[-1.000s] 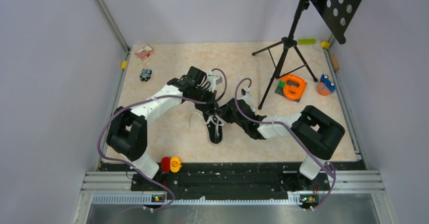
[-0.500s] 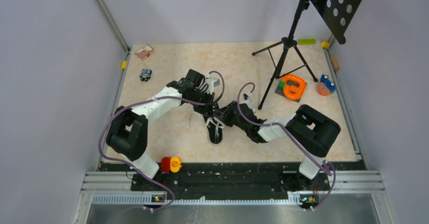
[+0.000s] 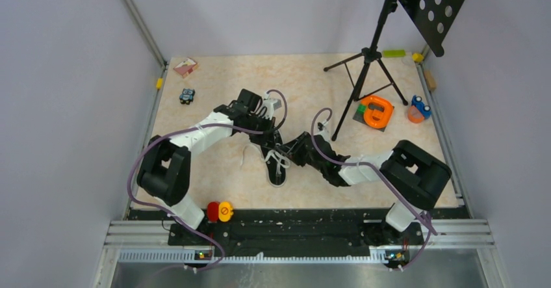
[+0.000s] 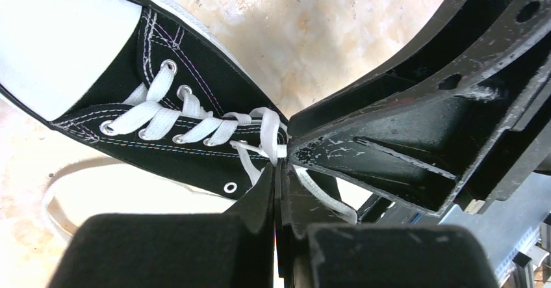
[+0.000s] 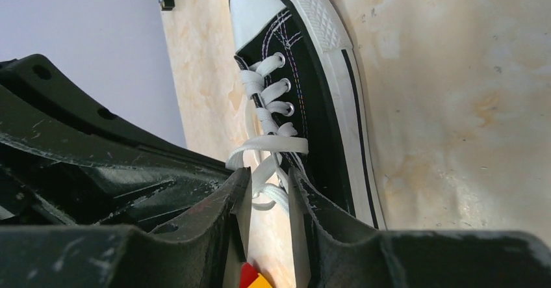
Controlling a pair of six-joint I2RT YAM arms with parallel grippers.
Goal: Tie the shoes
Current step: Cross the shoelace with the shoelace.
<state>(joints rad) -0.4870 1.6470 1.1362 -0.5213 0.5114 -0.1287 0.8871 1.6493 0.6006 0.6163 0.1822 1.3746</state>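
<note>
Sneaker: your black sneaker lies on its sole near the middle of the table, white toe cap away from the arm bases
Laces: the white laces cross the eyelets in flat rows; above the top eyelets they bunch where both grippers meet
Left gripper: your left gripper has its jaws pressed together on the laces, with a strand running out of the pinch on either side
Right gripper: your right gripper has its jaws a narrow gap apart; lace strands pass through that gap and neither finger visibly clamps them
Top view only: it shows you both arms reaching in from left and right, tips almost touching over the shoe's throat, and a loose loop of lace on the table to the shoe's left; jaw states cannot be read from here
Wrist views only: they give you the pinch and the gap; each also shows the other gripper's black body just beside it
Around: a black tripod and an orange object stand well apart, toward the far right
</note>
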